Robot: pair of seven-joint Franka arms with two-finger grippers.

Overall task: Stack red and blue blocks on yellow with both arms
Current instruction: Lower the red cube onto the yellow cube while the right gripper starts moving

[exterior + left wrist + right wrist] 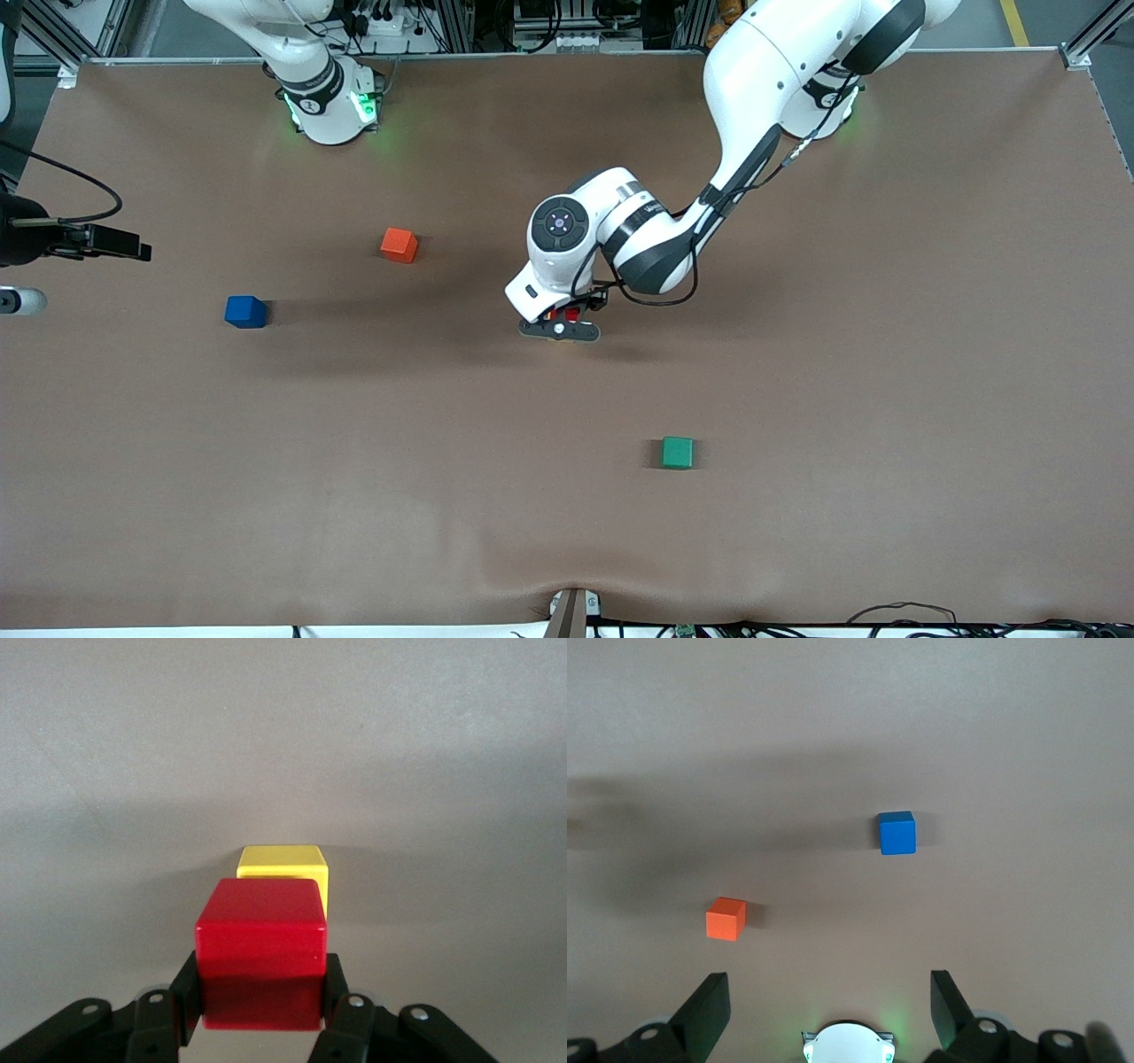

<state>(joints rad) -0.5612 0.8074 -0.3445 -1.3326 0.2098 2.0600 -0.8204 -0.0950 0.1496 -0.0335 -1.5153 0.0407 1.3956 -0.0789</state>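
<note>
The left claw (259,1010) pinches the red block (260,961) in the air just above the yellow block (283,870) at mid-surface (886,354), with bare brown cloth all round. The right claw (830,1010) hangs spread high over the right arm's end, looking down on the blue block (245,311) and the orange-red cube (399,245). The green cube (678,452) sits nearer the front camera than the yellow block, well apart.

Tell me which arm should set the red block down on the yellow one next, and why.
Left. The left gripper is shut on the red block, and the yellow block sits just past it. The right gripper is open and empty, above the blue block and orange block.
</note>
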